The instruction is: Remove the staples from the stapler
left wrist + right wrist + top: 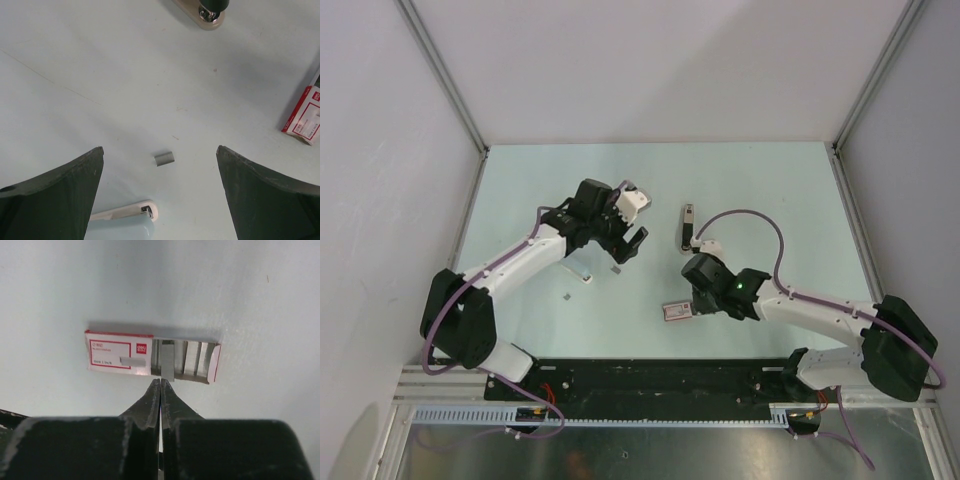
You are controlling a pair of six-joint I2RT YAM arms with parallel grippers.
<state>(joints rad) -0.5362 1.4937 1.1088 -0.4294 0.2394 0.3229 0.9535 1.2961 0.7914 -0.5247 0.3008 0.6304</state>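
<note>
The slim black stapler [688,228] with its beige base lies at mid-table; its end shows at the top of the left wrist view [207,11]. A small grey staple bit [164,158] lies on the table between the fingertips of my open, empty left gripper [160,148], which hovers over it [625,250]. My right gripper [161,381] is shut. Its tips meet the near end of a grey staple strip [167,360] that lies across the open pink-and-grey staple box [120,356]. I cannot tell whether they pinch it. A second short strip [132,361] lies on the box.
A slim white piece [125,211] with a metal end [584,276] lies under my left gripper. Another tiny grey bit [567,296] lies left of it. The staple box [677,311] sits at front centre, also at the right edge of the left wrist view [305,117]. Walls enclose the table.
</note>
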